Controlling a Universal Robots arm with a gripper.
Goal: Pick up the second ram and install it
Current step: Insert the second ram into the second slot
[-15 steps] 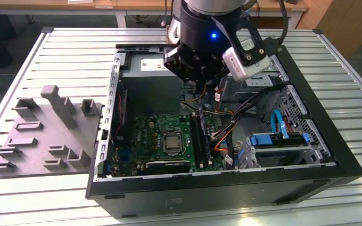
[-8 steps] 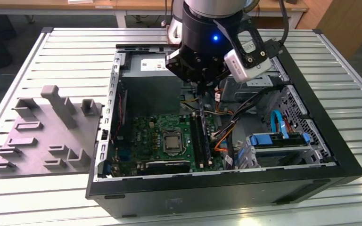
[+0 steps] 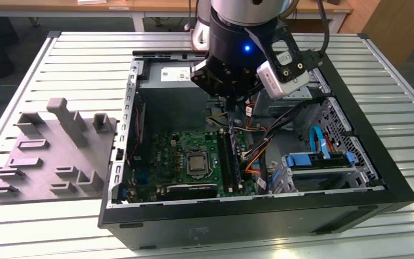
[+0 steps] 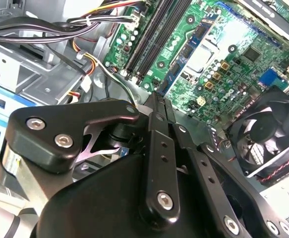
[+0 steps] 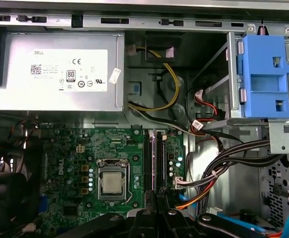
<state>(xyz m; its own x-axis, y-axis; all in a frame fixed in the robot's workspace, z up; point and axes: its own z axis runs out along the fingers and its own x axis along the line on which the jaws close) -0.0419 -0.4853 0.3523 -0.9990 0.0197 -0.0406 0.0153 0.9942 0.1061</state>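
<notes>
The motherboard is green, its processor silver. The power supply is grey with a white label. The bracket is blue, the tray grey, the gripper and case black. The table shows silver stripes.

Open computer case on a slatted metal table. Inside the case are a green motherboard, a grey power supply and a blue drive bay. The arm's gripper hangs over the case's open side. A grey moulded tray lies just beside the case, on the exterior view's left.
</notes>
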